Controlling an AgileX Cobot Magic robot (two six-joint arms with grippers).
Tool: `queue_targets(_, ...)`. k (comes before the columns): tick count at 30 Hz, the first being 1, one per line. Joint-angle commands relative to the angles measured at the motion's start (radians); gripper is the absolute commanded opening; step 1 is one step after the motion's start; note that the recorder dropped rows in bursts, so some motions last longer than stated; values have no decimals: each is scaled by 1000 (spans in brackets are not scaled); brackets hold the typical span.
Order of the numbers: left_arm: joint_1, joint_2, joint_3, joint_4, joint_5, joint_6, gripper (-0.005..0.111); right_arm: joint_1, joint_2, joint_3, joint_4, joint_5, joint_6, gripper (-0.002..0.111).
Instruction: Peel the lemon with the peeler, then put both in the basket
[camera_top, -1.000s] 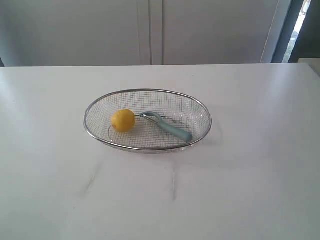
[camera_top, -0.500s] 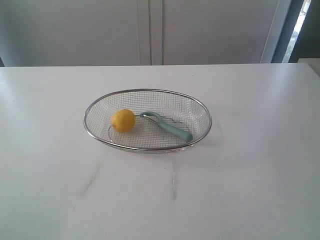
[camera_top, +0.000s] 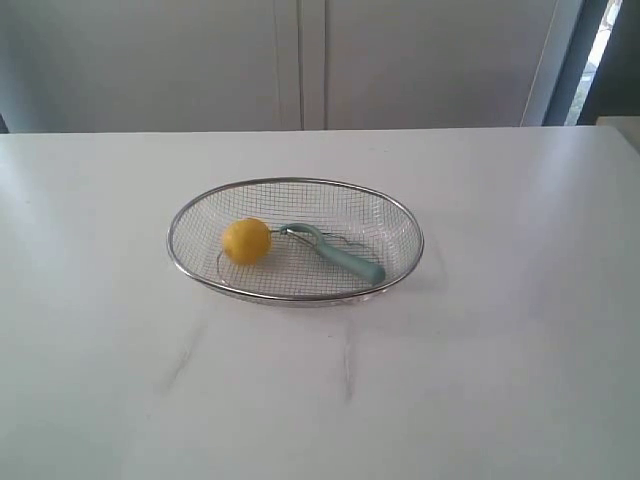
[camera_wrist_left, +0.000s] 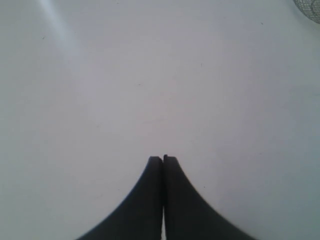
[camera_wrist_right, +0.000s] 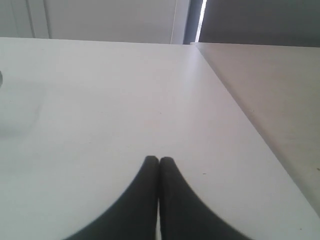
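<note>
The basket (camera_top: 172, 262) sits mid-table (camera_top: 500, 350) and holds the lemon (camera_top: 246, 241) and the peeler (camera_top: 340, 255), whose blade end perhaps touches the lemon. The left gripper (camera_wrist_left: 162, 159) and right gripper (camera_wrist_right: 159, 160) are fully closed over bare table, gripping nothing.

The two black jaws are pressed tight together. They hang over the white worktop (camera_wrist_left: 125, 90). A tiny bit of the basket (camera_wrist_left: 310, 8) shows at the edge.
</note>
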Motion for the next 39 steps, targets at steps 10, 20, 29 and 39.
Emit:
queue_targets(10,4,-5,9,-11,3,1,0,34,-6,59,0,-45,4,0)
queue_targets(20,4,-5,9,-11,3,1,0,34,-6,84,0,-79,4,0)
queue_targets(29,4,-5,9,-11,3,1,0,34,-6,84,0,-79,4,0)
queue_targets(39,4,-5,9,-11,3,3,0,34,-6,84,0,-79,4,0)
